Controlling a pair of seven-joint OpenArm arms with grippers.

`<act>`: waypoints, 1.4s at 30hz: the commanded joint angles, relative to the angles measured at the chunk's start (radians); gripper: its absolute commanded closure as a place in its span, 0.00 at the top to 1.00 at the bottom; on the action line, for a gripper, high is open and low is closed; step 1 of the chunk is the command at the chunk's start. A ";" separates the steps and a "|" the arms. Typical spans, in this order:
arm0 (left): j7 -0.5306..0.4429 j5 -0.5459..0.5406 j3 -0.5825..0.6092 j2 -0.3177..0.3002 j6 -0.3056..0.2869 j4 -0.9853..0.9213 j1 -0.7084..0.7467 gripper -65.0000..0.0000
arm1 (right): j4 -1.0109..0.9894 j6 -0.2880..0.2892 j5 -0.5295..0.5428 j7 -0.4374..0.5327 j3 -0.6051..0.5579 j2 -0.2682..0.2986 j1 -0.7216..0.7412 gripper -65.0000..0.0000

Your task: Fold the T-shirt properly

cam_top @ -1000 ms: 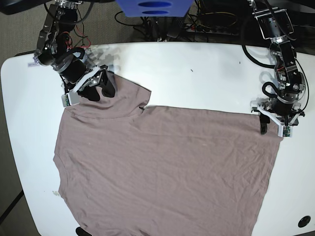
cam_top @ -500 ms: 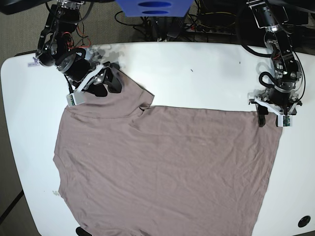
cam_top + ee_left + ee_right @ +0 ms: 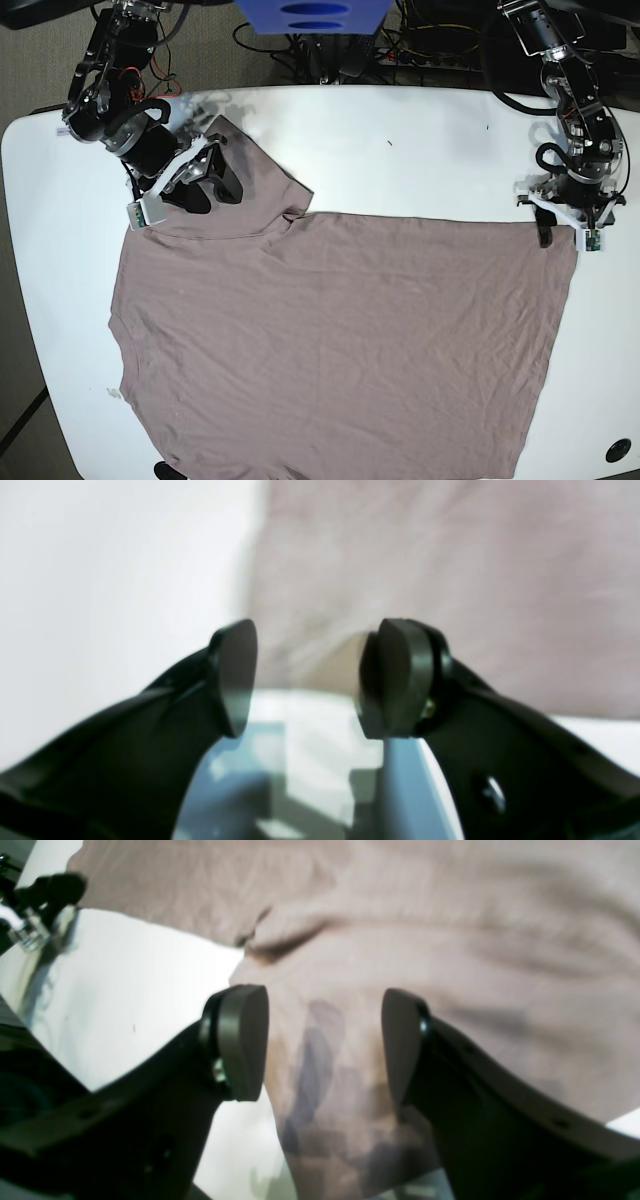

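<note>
"What has just changed?"

"The left gripper [image 3: 310, 685] has moved towards the far side of the worktop [image 3: 390, 155], and it is now at the far corner of the T-shirt [image 3: 335, 340]. The right gripper [image 3: 324, 1047] has shifted only a little, above the raised-out flap [image 3: 255, 180] on its own side."

"Are they holding the cloth?"

"No, I think. Both pairs of jaws stand apart. The cloth edge lies between the left ones, but I see no pinch."

"So what does it mean for the folding?"

"In my judgement, the corners are being prepared, and the main fold is still to be made. The left jaws seem well placed to close on the edge; the right ones may need to go lower first."

"And how does the T-shirt point?"

"It lies spread in front of both arms. Its flap points to the far side, and its long straight edge runs from arm to arm. The visible part is longest in that direction, but the near end is cut off, so I cannot tell the true long axis, nor the collar."
</note>
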 commanded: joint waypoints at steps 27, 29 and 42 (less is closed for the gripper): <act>-0.016 -0.003 -0.147 0.004 0.004 0.137 -0.008 0.55 | 0.094 0.005 -0.194 0.023 0.306 0.020 0.000 0.53; -0.016 -0.002 -0.147 0.004 0.004 0.137 -0.008 0.55 | 0.094 0.005 -0.216 0.023 0.306 0.020 0.000 0.53; -0.016 0.001 -0.148 0.004 0.004 0.135 -0.005 0.55 | 0.012 0.005 -0.283 0.023 0.300 0.016 -0.001 0.53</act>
